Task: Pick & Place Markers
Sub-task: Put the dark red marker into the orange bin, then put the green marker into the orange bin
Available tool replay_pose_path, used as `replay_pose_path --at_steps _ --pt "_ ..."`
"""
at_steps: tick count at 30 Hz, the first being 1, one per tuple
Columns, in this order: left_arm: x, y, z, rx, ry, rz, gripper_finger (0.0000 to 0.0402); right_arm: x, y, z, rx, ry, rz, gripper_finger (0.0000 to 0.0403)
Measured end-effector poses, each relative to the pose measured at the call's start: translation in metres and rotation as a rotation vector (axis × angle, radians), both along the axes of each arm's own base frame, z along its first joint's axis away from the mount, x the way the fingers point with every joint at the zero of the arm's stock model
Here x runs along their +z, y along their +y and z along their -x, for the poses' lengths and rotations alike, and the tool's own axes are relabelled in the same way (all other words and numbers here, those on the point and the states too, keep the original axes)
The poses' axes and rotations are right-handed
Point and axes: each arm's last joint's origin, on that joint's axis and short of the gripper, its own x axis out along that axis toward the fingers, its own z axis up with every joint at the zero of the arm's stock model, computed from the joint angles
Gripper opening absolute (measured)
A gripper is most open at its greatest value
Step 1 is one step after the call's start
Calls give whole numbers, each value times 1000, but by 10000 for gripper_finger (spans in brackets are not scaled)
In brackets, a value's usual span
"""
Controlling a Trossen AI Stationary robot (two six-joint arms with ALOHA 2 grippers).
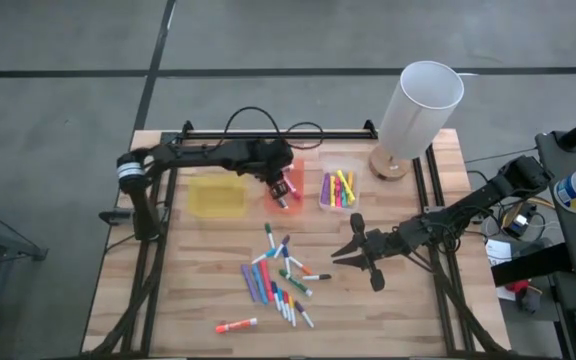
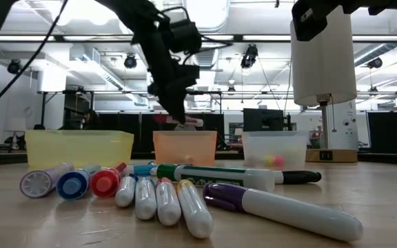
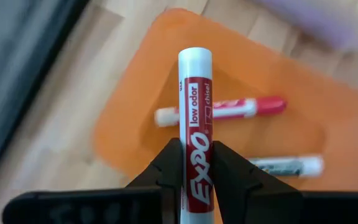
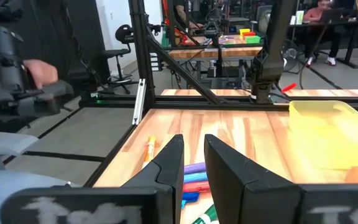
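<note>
My left gripper (image 1: 284, 193) hangs over the orange bin (image 1: 294, 174), shut on a red-labelled white marker (image 3: 194, 106). Two markers lie in that bin: a red one (image 3: 229, 109) and a green-printed one (image 3: 288, 165). Several loose markers (image 1: 276, 275) lie in a heap on the table's middle, close up in the low view (image 2: 164, 196). An orange one (image 1: 236, 325) lies alone near the front edge. My right gripper (image 1: 349, 242) is nearly closed and empty, level above the table to the right of the heap, with its fingers (image 4: 173, 163) pointing at it. My left gripper pinches the marker's red-labelled barrel (image 3: 196, 163) between its two fingers, coming from above and pointing down. The marker lies along the fingers, and its white end (image 3: 194, 59) sticks out past their tips. It is lifted clear above the orange bin (image 2: 185, 146).
A yellow bin (image 1: 217, 197) stands left of the orange one. A clear bin (image 1: 321, 203) on its right holds several coloured markers (image 1: 340, 187). A white-shaded lamp (image 1: 418, 108) stands at the far right corner. Bare wood lies at the near left.
</note>
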Motion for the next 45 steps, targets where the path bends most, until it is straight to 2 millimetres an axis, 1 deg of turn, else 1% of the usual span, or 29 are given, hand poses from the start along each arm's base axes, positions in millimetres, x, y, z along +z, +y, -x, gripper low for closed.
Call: replay_pose_path --at_steps 4,9,13,15,21,23,25,28,31,36,38,41,45 --pt "-14 12 -5 120 -60 117 60 0 0 0 0 0 3 59" --pt "-25 21 -7 191 -53 146 60 0 0 0 0 0 3 59" --pt "-29 21 -8 206 -51 156 64 0 0 0 0 2 6 59" --pt "-29 20 -8 194 -52 162 76 -1 0 0 0 4 9 59" --pt "-27 20 -10 173 -69 164 150 -1 0 0 0 4 9 59" --pt "-26 20 -11 171 -73 164 167 -1 0 0 0 4 9 59" --pt "-25 20 -12 168 -76 168 178 -1 0 0 0 4 9 59" --pt "-23 17 -14 128 -88 196 182 -1 0 0 0 4 9 59" --pt "-20 4 -18 13 -88 224 183 -1 0 0 0 4 9 59" --pt "-11 -30 -25 -142 -93 209 183 -1 0 0 0 3 16 59" --pt "-5 -48 -27 -226 -96 184 183 -1 0 0 0 3 17 59" --pt "1 -81 -32 -378 -104 146 183 -1 0 0 0 8 19 59" --pt "4 -123 -35 -528 -109 123 183 -2 0 0 0 14 21 59"
